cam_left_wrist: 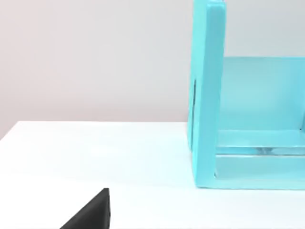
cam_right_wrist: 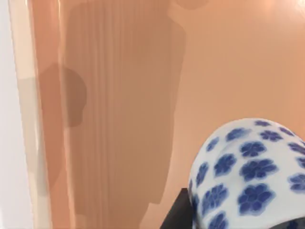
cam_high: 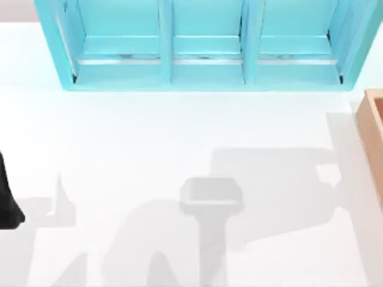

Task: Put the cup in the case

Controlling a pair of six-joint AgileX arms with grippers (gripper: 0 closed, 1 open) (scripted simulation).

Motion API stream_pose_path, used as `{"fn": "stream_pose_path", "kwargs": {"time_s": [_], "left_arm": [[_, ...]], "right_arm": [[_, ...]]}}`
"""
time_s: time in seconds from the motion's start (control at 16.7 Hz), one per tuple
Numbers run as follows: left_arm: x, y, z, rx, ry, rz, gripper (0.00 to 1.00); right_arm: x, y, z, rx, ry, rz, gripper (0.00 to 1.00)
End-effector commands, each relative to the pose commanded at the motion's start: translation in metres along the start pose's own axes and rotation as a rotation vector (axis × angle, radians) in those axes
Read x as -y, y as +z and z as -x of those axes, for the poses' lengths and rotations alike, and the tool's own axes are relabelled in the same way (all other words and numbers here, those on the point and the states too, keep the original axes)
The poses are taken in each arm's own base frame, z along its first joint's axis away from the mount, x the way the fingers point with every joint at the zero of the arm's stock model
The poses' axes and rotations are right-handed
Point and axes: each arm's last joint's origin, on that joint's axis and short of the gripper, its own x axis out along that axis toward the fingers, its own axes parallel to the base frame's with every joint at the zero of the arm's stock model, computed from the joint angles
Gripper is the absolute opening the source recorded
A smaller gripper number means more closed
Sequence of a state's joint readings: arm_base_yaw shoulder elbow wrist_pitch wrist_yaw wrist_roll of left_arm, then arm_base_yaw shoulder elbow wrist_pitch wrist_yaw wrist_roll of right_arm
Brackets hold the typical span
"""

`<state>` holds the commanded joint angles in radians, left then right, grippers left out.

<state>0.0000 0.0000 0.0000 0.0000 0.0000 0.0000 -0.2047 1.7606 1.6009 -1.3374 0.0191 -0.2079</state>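
Observation:
The cup [cam_right_wrist: 248,176], white with dark-blue flowers, sits close in the right wrist view. My right gripper [cam_right_wrist: 238,223] is shut on it, and one dark finger [cam_right_wrist: 177,215] lies against its side. Below the cup spreads the orange floor of the case [cam_right_wrist: 124,119], with the cup's shadow falling on it. From above, the case [cam_high: 372,137] is a wooden box at the table's right edge. My left arm [cam_high: 7,200] is parked at the left edge. A black part of its gripper [cam_left_wrist: 90,212] shows in the left wrist view.
A large turquoise shelf unit [cam_high: 206,66] with three bays stands along the back of the white table. Its side panel [cam_left_wrist: 207,95] rises in the left wrist view. Arm shadows lie across the white tabletop [cam_high: 149,137].

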Motion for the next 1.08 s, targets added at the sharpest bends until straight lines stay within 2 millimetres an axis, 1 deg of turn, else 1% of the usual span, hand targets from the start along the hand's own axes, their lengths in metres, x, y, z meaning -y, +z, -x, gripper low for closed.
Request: {"fn": "stream_pose_path", "kwargs": {"time_s": [0.06, 0.18, 0.3, 0.54, 0.66, 0.96, 1.08], "left_arm": [[0.0, 0.0, 0.0, 0.0, 0.0, 0.0, 1.0], [0.0, 0.0, 0.0, 0.0, 0.0, 0.0, 1.0], [0.0, 0.0, 0.0, 0.0, 0.0, 0.0, 1.0], [0.0, 0.0, 0.0, 0.0, 0.0, 0.0, 1.0], [0.0, 0.0, 0.0, 0.0, 0.0, 0.0, 1.0], [0.0, 0.0, 0.0, 0.0, 0.0, 0.0, 1.0], [0.0, 0.0, 0.0, 0.0, 0.0, 0.0, 1.0]], "right_arm": [[0.014, -0.004, 0.001, -0.027, 0.01, -0.006, 0.0], [0.03, -0.009, 0.001, -0.061, 0.031, -0.015, 0.0], [0.034, -0.01, 0.001, -0.068, 0.037, -0.017, 0.0], [0.033, -0.01, 0.0, -0.068, 0.035, -0.015, 0.0], [0.033, -0.01, -0.01, -0.07, 0.035, -0.013, 0.0], [0.032, -0.013, -0.054, -0.066, 0.037, -0.018, 0.0], [0.031, -0.015, -0.063, -0.068, 0.037, -0.017, 0.0]]}}
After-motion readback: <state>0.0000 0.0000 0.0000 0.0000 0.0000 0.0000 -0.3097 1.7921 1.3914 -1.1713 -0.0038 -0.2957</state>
